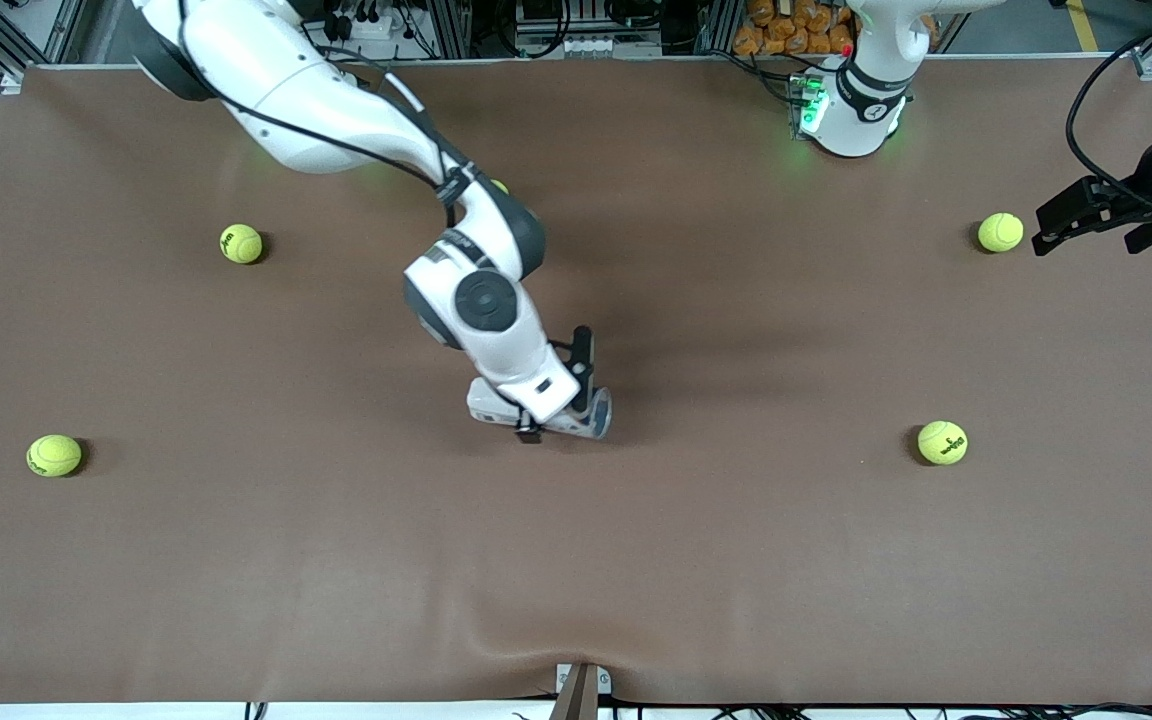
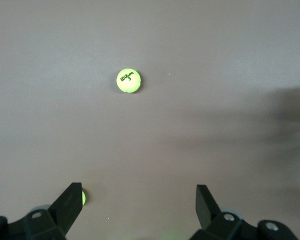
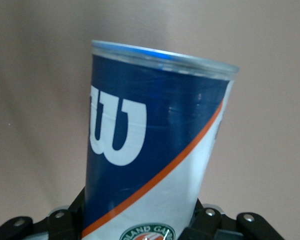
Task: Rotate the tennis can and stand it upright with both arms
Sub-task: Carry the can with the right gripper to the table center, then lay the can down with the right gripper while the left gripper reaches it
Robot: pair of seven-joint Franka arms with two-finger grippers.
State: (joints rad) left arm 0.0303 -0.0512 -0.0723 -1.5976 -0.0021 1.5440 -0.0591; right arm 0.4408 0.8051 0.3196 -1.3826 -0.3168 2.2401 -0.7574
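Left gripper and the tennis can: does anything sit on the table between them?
In the front view, a tennis ball sits on the brown table between the open left gripper and the tennis can, clamped in the right gripper.

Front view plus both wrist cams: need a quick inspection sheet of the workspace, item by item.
Surface: brown table mat, rippled at the edge nearest the front camera.
Job's things: tennis can held above the mat mid-table, mostly hidden under the right arm's wrist in the front view.
Clutter: tennis balls scattered on the mat, one toward the left arm's end, one toward the right arm's end.
Grippers: right gripper shut on the tennis can; left gripper open, waiting over the left arm's end of the table.
Cables: black cable looping to the left arm.
Surroundings: equipment racks along the base edge.
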